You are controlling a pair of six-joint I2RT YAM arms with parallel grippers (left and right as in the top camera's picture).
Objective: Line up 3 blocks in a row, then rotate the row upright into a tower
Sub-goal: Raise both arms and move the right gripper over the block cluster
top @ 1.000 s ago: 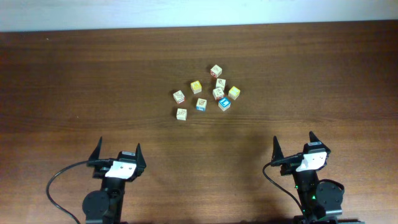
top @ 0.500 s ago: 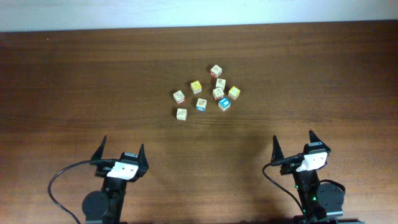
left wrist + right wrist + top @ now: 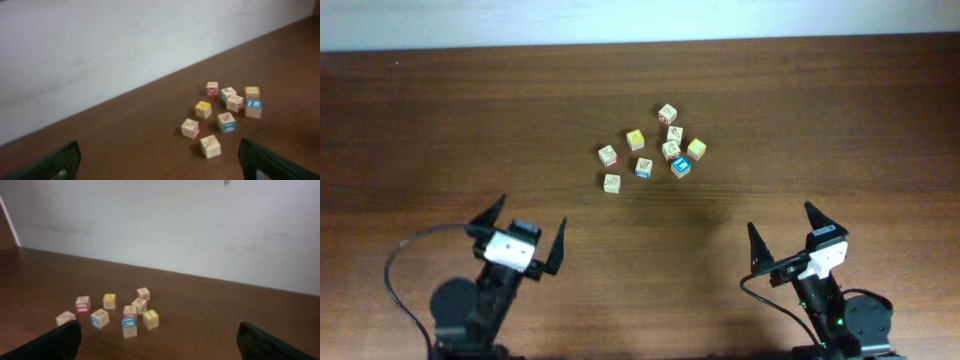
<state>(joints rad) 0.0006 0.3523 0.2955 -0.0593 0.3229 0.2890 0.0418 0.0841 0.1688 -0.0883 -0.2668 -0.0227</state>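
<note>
Overhead: nine small cubes sit in a loose cluster mid-table, toward the far side, well apart from both arms. The blocks (image 3: 671, 150) to be turned are somewhere in this group; which three, cannot tell from here. Cream faces, some yellow tops, one blue-topped block (image 3: 681, 168) on the near right side, a lone outlier block (image 3: 612, 184) nearest the left arm. Left gripper (image 3: 532, 214) hangs over bare table (image 3: 440, 120) at the near left, jaws spread wide, nothing between them. Right gripper (image 3: 780, 220) is at the near right, also spread wide and empty. Both wrist views show only the finger (image 3: 262, 159) tips at the frame corners, cubes far ahead, pale wall (image 3: 100, 50) behind. Nothing turned yet by the look of it; the reach comes first. Risks, as judged: the right half of the cluster is packed, with several cubes touching or nearly so, and jaws this wide coming down there would likely shove a neighbour or straddle two at once. Turning one cube while it touches another could drag the second along. A light cube pinched off-centre may tip onto a new face instead of spinning flat. Both arms aiming at the same small patch could foul each other. The outliers look like the safer start
</note>
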